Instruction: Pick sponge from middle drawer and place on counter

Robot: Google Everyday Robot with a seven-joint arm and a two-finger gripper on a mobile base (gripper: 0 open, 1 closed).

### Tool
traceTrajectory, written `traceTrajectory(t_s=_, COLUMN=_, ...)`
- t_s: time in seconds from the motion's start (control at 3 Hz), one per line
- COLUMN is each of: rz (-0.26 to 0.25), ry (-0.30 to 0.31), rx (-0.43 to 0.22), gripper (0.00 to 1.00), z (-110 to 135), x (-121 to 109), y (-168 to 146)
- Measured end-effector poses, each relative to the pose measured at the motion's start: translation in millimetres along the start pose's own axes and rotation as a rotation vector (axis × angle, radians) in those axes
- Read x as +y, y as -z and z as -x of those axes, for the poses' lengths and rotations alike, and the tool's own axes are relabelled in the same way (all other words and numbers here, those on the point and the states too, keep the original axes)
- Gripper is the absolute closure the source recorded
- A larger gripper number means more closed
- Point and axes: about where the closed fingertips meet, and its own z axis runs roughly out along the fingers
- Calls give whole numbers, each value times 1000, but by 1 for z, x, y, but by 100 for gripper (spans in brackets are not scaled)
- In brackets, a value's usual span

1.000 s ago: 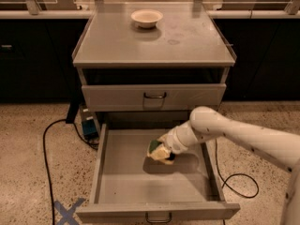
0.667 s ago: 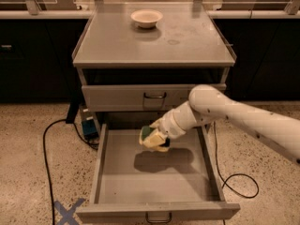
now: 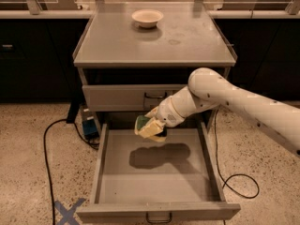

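At the centre of the frame, the gripper (image 3: 153,128), pinched tight on the sponge (image 3: 142,123). Sponge up in the air, clear of the drawer floor, just in front of the cabinet, with green face toward the left and yellow body beside it. Directly under it, a dark shadow on the flat floor of the middle drawer (image 3: 154,186), standing wide open in the lower half of the frame. White arm (image 3: 234,97) entering from the right edge, crossing before the closed upper drawer front (image 3: 117,97). In the upper middle, the counter (image 3: 154,43), with a white bowl (image 3: 147,18) near its far edge, well apart from the sponge. On the speckled ground at left, a black cable (image 3: 46,153); in the lower left corner, a blue cross mark (image 3: 67,212).
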Motion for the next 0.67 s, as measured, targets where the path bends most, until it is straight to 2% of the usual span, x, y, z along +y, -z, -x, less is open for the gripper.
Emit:
traceTrajectory(t_s=0.33, rz=-26, ry=16, rx=3, gripper=100, z=20, x=-15, y=27)
traceTrajectory(t_s=0.67, rz=-45, ry=56, rx=-64, gripper=100, z=53, x=-36, y=79)
